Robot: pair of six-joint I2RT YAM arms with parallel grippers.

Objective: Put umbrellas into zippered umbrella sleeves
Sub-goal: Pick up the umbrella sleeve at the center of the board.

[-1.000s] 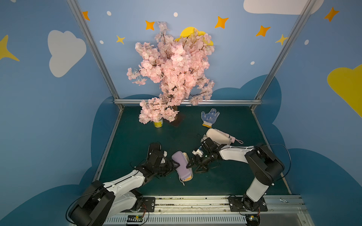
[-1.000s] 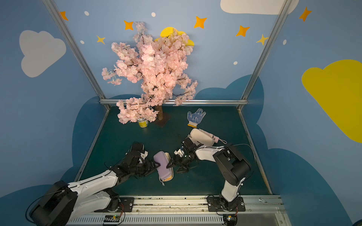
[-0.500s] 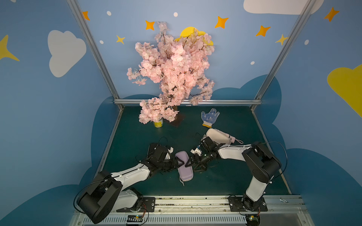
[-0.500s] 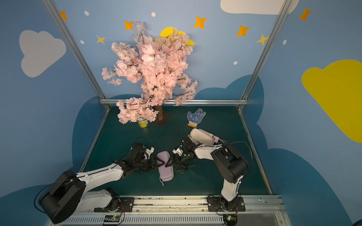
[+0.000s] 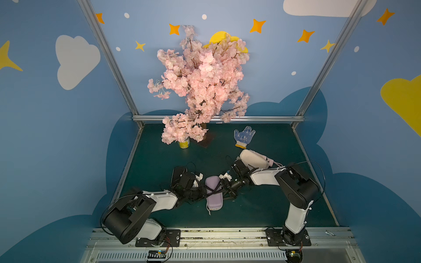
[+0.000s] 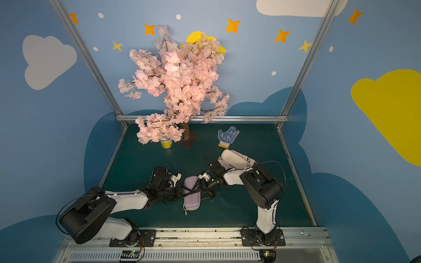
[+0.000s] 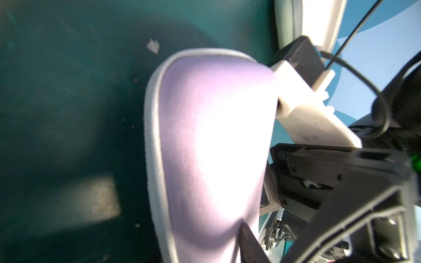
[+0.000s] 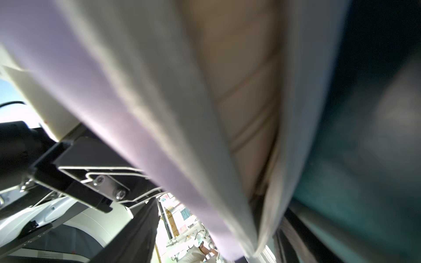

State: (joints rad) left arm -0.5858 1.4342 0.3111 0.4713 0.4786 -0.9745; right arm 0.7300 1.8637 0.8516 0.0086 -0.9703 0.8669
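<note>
Lavender oblong hard-shell zip case (image 5: 213, 195) lies flat on the dark green desk (image 5: 262, 205), front centre, between both arms. In the right wrist view its 2 halves (image 8: 141, 127) stand slightly apart along the zip edge. A beige ribbed surface shows in the gap; lining or umbrella, cannot tell.

Left jaws meet the case from its left flank. The left wrist view shows 1 dark fingertip (image 7: 247, 241) over the shell; how wide they stand, cannot tell. Right jaws sit at the opposite flank; gripping or not, cannot tell.

Off-white rounded hard-shell case (image 5: 251, 158) lies behind the right arm, with a pale pink soft umbrella (image 5: 271, 162) at 1 end. Further back are a white-and-blue dotted glove (image 5: 244, 136), a pink blossom tree (image 5: 202, 86) and a yellow can (image 5: 184, 144).
</note>
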